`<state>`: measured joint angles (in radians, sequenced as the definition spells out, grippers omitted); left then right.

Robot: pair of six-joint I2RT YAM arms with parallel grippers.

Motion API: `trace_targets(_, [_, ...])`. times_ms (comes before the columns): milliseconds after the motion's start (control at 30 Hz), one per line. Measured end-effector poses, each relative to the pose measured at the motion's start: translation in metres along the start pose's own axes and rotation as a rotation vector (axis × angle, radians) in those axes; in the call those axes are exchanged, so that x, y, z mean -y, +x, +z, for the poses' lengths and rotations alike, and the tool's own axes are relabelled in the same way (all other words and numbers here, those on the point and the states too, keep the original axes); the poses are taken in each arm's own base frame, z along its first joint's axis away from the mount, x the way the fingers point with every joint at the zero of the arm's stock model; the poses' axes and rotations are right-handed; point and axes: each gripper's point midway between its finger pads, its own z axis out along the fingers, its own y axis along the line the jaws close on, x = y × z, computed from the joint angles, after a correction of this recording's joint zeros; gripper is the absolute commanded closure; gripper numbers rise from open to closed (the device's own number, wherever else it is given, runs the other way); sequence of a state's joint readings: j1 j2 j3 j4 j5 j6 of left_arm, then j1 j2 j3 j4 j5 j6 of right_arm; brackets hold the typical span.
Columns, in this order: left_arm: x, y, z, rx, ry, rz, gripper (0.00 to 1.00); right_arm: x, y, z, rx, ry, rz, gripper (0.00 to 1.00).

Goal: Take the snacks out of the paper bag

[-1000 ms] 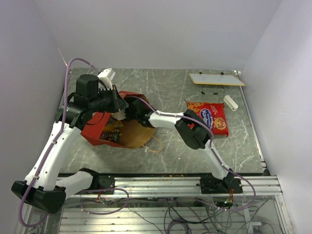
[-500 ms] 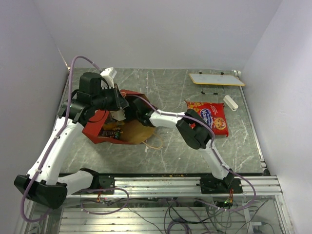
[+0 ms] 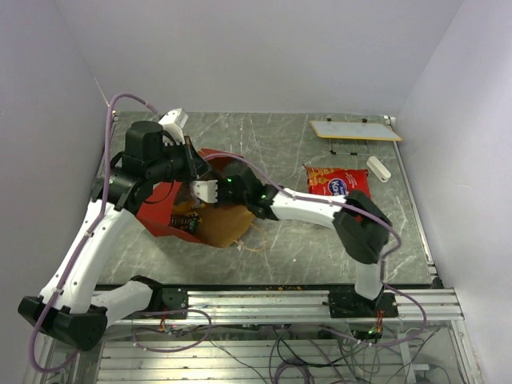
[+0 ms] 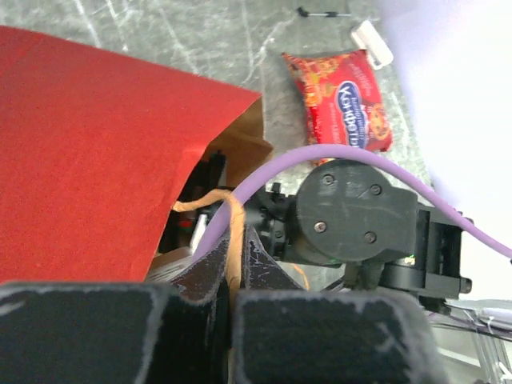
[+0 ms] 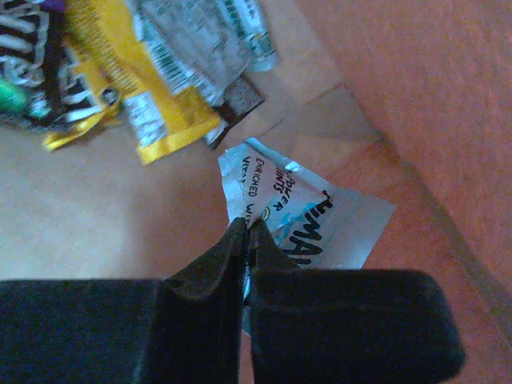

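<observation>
Paper bag lies on its side near the left edge of the surface, mouth facing the bare middle. Big red packet lies well apart toward the right edge, near a white cylinder and a white board at the far right corner. Only the left wrist view shows the left end effector clamped on the bag's tan handle. Only the right wrist view shows the right end effector pinched together on a silvery wrapper inside the bag, near a yellow packet. Right arm stretches leftward, elbow raised.
</observation>
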<state>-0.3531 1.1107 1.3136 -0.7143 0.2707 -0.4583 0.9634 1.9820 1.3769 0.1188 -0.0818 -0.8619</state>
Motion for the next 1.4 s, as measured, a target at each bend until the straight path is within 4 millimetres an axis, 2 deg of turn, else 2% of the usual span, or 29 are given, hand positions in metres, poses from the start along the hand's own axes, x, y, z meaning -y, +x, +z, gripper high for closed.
trace_targets(67, [0.010, -0.003, -0.008, 0.035, 0.037, 0.010, 0.93, -0.006, -0.001, -0.026, 0.011, 0.003, 0.050, 1.00])
trace_targets(167, [0.023, -0.005, -0.017, 0.053, 0.089, 0.019, 0.93, -0.018, 0.002, -0.049, 0.011, -0.011, 0.114, 1.00])
trace_targets(333, [0.033, -0.003, -0.015, 0.045, 0.150, 0.031, 0.93, -0.039, 0.010, -0.086, -0.016, -0.036, 0.214, 1.00])
trace_targets(367, [0.029, -0.004, -0.013, 0.050, 0.134, 0.037, 0.93, -0.041, 0.010, -0.098, -0.015, -0.039, 0.233, 1.00])
trace_targets(433, [0.021, -0.006, -0.009, 0.056, 0.104, 0.035, 0.93, -0.034, 0.001, -0.123, -0.004, -0.019, 0.264, 1.00])
trace_targets(600, [0.013, -0.003, -0.003, 0.047, 0.077, 0.031, 0.93, 0.009, -0.044, -0.201, 0.135, 0.112, 0.332, 1.00])
trace_targets(667, [0.010, 0.002, -0.002, 0.037, 0.071, 0.028, 0.93, 0.015, -0.052, -0.227, 0.171, 0.142, 0.370, 1.00])
trace_targets(767, [0.005, 0.011, 0.001, 0.018, 0.062, 0.022, 0.93, 0.013, -0.051, -0.250, 0.189, 0.178, 0.459, 1.00])
trace_targets(800, [0.004, 0.014, 0.001, 0.012, 0.059, 0.019, 0.93, 0.011, -0.047, -0.254, 0.182, 0.191, 0.491, 1.00])
trace_targets(900, [0.002, 0.021, 0.000, 0.002, 0.058, 0.000, 0.93, 0.011, -0.018, -0.261, 0.067, 0.303, 0.671, 1.00])
trace_targets(967, [0.004, 0.022, -0.003, 0.004, 0.064, -0.013, 0.93, 0.011, 0.008, -0.262, -0.070, 0.391, 0.797, 1.00])
trace_targets(1100, [0.009, 0.018, -0.006, 0.014, 0.081, -0.021, 0.93, 0.005, 0.048, -0.260, -0.329, 0.547, 1.031, 1.00])
trace_targets(1167, [0.011, 0.017, -0.005, 0.010, 0.086, -0.021, 0.93, -0.014, 0.067, -0.263, -0.433, 0.604, 1.153, 1.00])
trace_targets(1400, [0.012, 0.019, -0.004, -0.003, 0.097, -0.034, 0.93, -0.107, 0.139, -0.294, -0.770, 0.763, 1.463, 1.00])
